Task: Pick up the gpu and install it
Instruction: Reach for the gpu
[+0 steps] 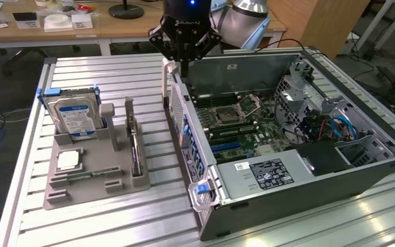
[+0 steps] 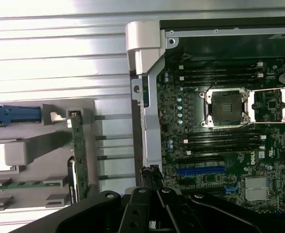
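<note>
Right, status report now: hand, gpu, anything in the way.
Hand shut, empty, above the open case's edge. Gpu on edge in the grey holder, untouched. Nothing on top of it.

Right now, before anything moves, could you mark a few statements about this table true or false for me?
1. The gpu stands on edge in the grey tray. True.
2. The jaws are clamped on the gpu. False: they are shut on nothing, up by the edge of the computer case.
3. The computer case lies open with its motherboard showing. True.
4. The blue-labelled drive sits inside the case. False: the hard drive stands upright in the tray.
</note>
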`<control>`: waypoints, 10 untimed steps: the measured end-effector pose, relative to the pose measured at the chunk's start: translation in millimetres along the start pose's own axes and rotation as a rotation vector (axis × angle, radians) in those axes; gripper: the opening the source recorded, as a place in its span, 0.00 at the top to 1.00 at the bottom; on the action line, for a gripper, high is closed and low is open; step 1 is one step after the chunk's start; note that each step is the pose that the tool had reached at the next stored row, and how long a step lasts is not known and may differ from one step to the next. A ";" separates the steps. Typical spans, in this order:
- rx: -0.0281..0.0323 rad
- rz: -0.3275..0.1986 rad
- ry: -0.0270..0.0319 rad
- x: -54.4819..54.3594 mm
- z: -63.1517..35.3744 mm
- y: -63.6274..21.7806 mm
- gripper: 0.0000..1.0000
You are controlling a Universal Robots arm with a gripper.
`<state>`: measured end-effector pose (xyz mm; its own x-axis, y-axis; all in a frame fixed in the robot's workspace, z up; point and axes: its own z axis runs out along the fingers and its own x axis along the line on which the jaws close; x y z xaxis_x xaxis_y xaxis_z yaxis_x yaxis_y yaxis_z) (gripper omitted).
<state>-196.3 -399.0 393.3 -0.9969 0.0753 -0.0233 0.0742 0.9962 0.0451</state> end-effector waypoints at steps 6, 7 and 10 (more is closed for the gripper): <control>0.0000 0.000 0.0000 8.5 -0.2 -0.7 0.90; 0.0000 0.000 0.0000 9.9 -0.2 -0.8 0.90; 0.0000 0.000 0.0000 14.0 -0.4 -1.1 0.90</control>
<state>-210.4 -399.1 393.3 -0.9969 0.0753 -0.0233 0.0742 0.9962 0.0451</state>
